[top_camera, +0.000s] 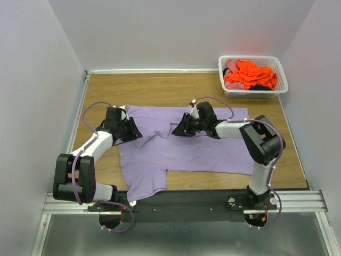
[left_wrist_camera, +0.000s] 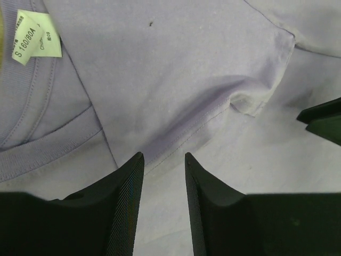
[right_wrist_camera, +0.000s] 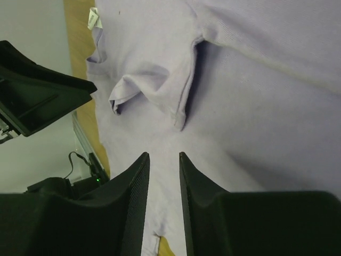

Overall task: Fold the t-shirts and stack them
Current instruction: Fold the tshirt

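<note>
Shirt [top_camera: 202,152]: lavender, spread on the table [top_camera: 160,88], collar end to the left, body running right. The near sleeve [top_camera: 145,181] lies flat toward the arm bases. The far sleeve [left_wrist_camera: 213,64] is turned in over the chest.

- Handling, by judgement: light, limp cotton with no stiffness of its own. It will drape and drag, and a one-point lift would bunch it.
- Best taken at doubled edges such as a hem, shoulder seam or sleeve fold, two points at once and well apart, so the cloth hangs taut between them.

Left gripper [left_wrist_camera: 164,157]:
- Arm elbow-out, wrist low, reaching in from the left.
- Fingers point down at the cloth just beside the collar; the white label [left_wrist_camera: 34,36] is near.
- Jaws a little apart, and no cloth shows pinched between them.
- The turned-in sleeve's edge runs up to the gap.

Right gripper [right_wrist_camera: 164,156]:
- Arm reaches left across the shirt from the right base, forearm level, wrist low.
- Tips over mid-chest, near the sleeve's hem.
- Jaws a little apart, only flat cloth in the gap.
- Cannot tell whether the tips touch the fabric.

Basket [top_camera: 250,94]: far right corner, well apart from both arms. It holds an orange shirt [top_camera: 250,74] and a pink one [top_camera: 230,64], crumpled and not yet folded.
</note>
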### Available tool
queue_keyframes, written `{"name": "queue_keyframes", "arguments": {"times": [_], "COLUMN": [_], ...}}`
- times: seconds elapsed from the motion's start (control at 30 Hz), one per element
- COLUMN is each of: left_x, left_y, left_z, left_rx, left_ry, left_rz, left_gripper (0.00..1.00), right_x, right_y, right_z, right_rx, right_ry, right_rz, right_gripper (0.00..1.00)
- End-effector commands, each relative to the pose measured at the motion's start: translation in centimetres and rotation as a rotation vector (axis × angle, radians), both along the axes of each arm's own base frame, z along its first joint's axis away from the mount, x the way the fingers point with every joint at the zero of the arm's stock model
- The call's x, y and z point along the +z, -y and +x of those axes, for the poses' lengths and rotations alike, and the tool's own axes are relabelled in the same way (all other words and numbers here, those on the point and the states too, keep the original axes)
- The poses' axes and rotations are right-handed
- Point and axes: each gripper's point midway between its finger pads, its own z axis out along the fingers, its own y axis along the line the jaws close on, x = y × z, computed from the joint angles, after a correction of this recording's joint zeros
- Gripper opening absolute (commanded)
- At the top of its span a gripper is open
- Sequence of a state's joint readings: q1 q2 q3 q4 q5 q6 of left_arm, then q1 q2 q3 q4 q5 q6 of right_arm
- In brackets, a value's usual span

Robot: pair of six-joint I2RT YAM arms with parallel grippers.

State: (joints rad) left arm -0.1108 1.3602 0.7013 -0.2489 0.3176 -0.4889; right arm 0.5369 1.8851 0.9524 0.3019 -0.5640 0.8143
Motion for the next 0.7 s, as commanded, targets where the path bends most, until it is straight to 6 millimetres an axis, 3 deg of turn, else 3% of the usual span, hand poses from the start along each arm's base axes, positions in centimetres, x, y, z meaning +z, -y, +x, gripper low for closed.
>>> {"name": "queue_keyframes", "arguments": {"times": [0.0,0.33,0.67], "left_x": [0.7,-1.2,-3.7], "left_y": [0.0,-0.2,-0.5], "left_z": [1.2,1.6,0.6], "left_rx": [0.016,0.018,0.014], "left_ry": [0.054,0.026,-0.027], "left_rz": [-0.003,0.011,0.038], "left_gripper": [0.44,0.44,0.45], "right_x": [1.7,-1.4,-3.6], "right_y": [-2.7,-4.1,-2.9], "right_z": [1.9,2.0,1.1], "right_rx": [-0.018,-0.031,-0.079], "right_ry": [0.044,-0.009,-0.049], "right_rz": [0.088,0.059,-0.003], "right_gripper": [0.34,0.32,0.32]}}
